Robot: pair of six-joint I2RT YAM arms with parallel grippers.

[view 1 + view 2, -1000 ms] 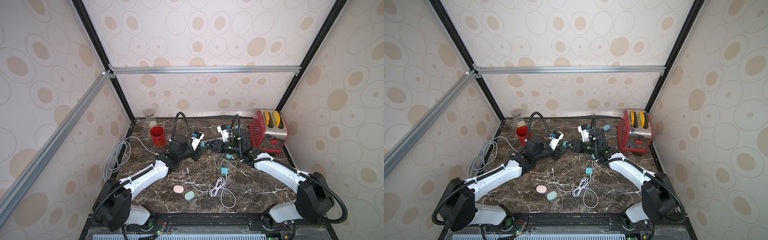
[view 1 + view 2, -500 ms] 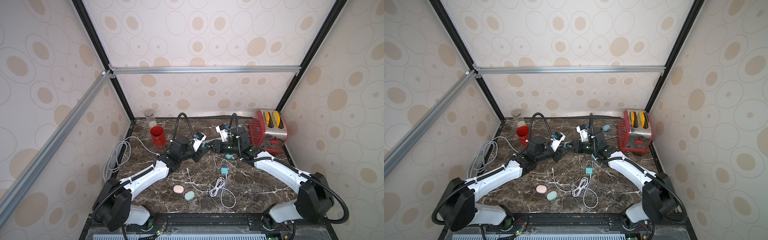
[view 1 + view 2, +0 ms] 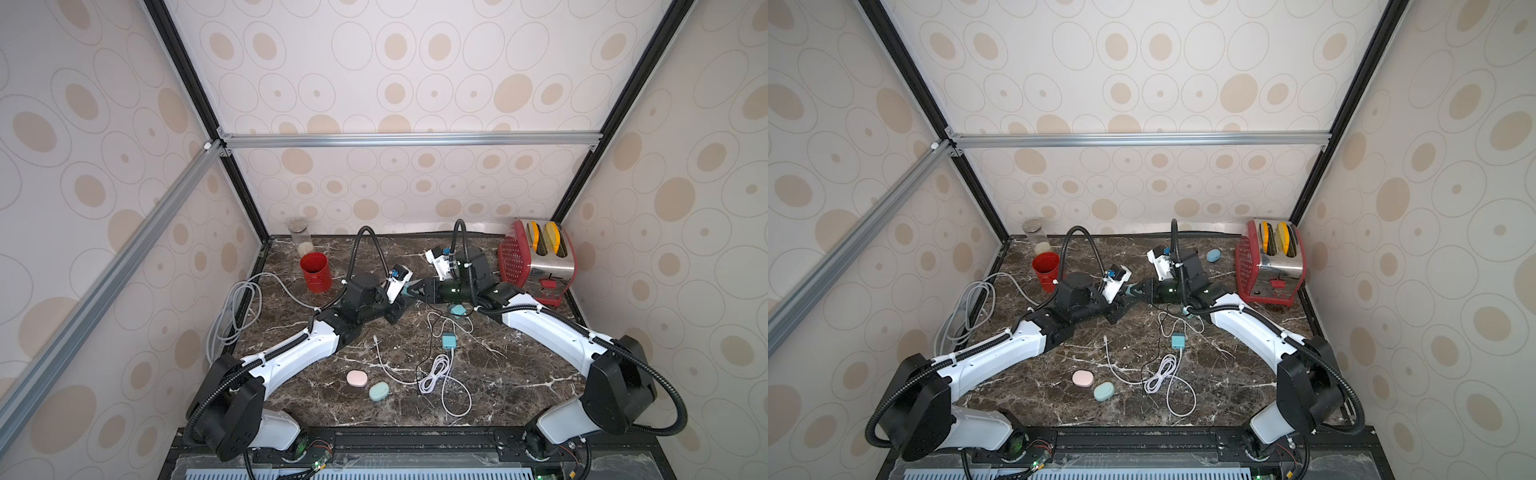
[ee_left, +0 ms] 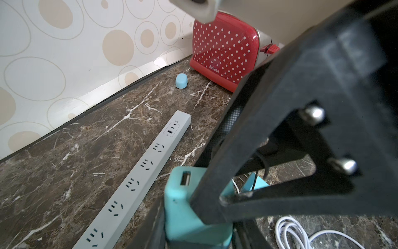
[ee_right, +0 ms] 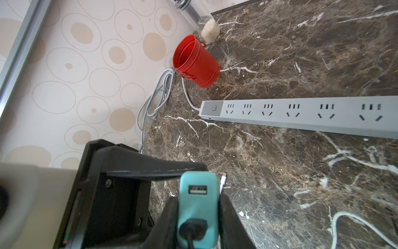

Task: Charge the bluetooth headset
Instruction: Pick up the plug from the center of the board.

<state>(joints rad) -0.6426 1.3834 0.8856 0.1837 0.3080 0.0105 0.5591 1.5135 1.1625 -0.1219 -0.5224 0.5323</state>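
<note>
— On the table (image 3: 498, 374), how is the power strip (image 5: 301, 116) laid?
— Lengthwise left to right, red cup (image 5: 193, 62) to toaster (image 4: 224, 49). The teal charger (image 5: 198, 183) is pinched mid-table by right claw (image 5: 198, 199) and left claw (image 4: 198, 226), close by it; the pink headset case (image 3: 356, 378) is seen nearer.

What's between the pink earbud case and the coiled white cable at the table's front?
The mint earbud case lies there, close beside the pink earbud case, short of the coiled white cable. Both top views show it.
</note>
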